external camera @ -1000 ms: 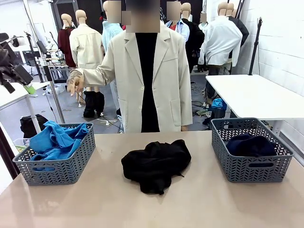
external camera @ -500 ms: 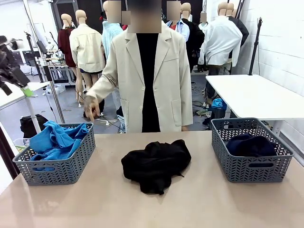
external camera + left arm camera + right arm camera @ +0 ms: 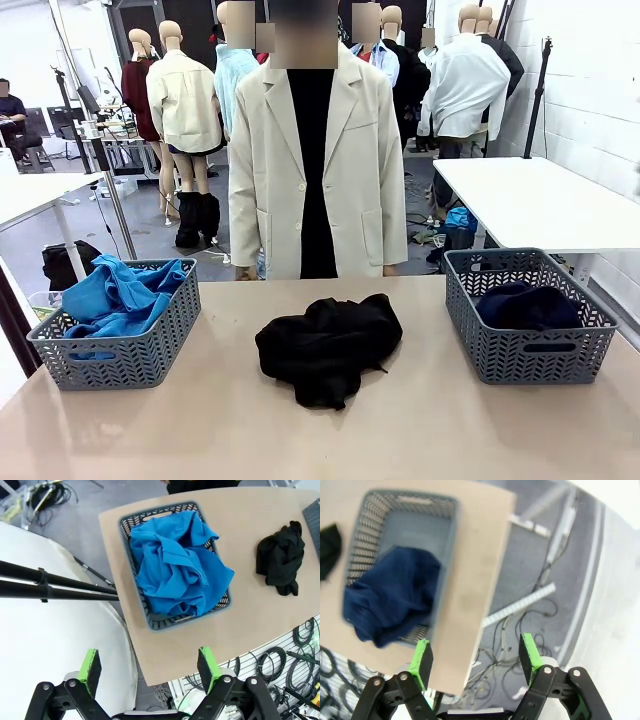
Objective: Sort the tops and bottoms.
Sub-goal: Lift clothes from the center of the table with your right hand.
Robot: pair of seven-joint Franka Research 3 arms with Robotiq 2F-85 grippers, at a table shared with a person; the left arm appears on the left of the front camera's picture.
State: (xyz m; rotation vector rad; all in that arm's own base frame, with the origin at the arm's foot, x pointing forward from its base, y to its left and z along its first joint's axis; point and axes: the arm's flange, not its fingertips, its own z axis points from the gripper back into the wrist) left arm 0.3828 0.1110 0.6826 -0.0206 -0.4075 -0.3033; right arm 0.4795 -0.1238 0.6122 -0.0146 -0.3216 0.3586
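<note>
A crumpled black garment (image 3: 330, 348) lies in the middle of the tan table (image 3: 220, 420). At the left, a grey basket (image 3: 125, 362) holds a blue garment (image 3: 115, 295). At the right, a second grey basket (image 3: 530, 358) holds a dark navy garment (image 3: 528, 305). My left gripper (image 3: 150, 662) hangs open high above the table's left edge, looking down on the blue garment (image 3: 180, 565) and the black garment (image 3: 281, 557). My right gripper (image 3: 476, 655) is open too, high over the table's right edge, beside the navy garment (image 3: 390, 595) in its basket (image 3: 407, 507).
A person in a beige jacket (image 3: 315, 160) stands at the far side of the table, arms down. A white table (image 3: 540, 200) stands at the back right. Black poles (image 3: 50, 582) and a white surface lie below my left gripper, and cables on the floor below my right.
My left arm, seen at the upper left of the front view earlier, has left that view. The person's raised hand has come down to their side.
</note>
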